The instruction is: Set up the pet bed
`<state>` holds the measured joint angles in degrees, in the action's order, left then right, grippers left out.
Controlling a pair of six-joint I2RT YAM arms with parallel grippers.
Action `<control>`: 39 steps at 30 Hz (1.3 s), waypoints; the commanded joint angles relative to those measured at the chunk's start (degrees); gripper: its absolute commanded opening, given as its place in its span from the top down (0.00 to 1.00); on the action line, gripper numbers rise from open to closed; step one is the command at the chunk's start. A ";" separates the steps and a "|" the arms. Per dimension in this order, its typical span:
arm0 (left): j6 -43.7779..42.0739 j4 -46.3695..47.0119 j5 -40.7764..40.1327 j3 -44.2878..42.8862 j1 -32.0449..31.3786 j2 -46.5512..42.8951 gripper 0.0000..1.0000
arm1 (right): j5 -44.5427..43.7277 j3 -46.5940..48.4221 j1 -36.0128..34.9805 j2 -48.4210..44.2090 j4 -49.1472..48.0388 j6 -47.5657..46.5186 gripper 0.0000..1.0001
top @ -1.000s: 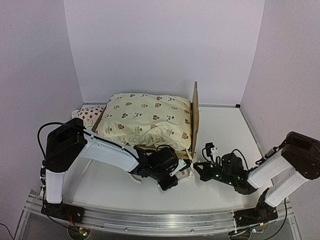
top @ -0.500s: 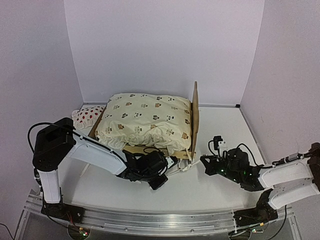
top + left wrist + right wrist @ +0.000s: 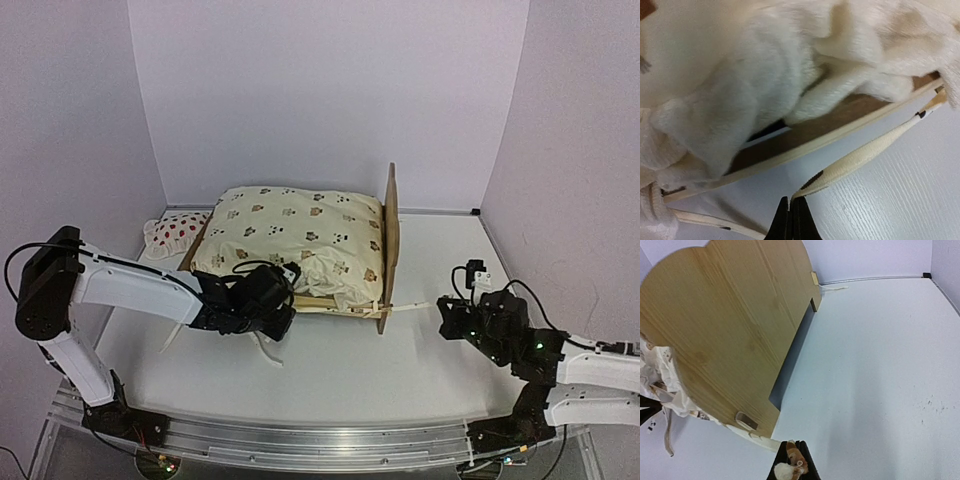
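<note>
Light plywood pet bed frame: left end effector is newly pinching a cream tie strap; right end effector is gripping a second strap, so I'm tensioning both.

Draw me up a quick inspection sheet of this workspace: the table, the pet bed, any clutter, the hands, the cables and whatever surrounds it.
Surface: white table, bare on its right side.
Job's things: pet bed with its wooden headboard upright; a cream printed cover is heaped in the frame.
Clutter: strawberry pillow lying beside the bed's left end.
Hands: left hand shut on a cream tie; right hand shut on a second tie that runs from the bed's corner.
Cables: black cable looping off the left arm.
Surroundings: plain pale walls on three sides; metal rail at the near edge.
</note>
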<state>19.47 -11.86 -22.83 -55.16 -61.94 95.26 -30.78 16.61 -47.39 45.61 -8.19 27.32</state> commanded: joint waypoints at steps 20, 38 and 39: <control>12.20 -11.11 -0.54 4.46 8.51 -6.65 0.93 | -5.28 0.91 0.34 -11.58 17.26 -0.18 0.90; 10.38 -23.05 -16.42 0.72 8.79 -25.99 0.16 | 19.34 26.26 0.32 2.46 26.64 -2.57 0.02; 10.11 -23.55 -17.82 0.01 9.10 -26.47 0.15 | 20.33 27.87 0.35 4.42 26.92 -2.49 0.02</control>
<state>30.88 -30.85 -30.86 -50.60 -53.44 71.71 -19.53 36.58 -47.11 44.23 18.25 25.51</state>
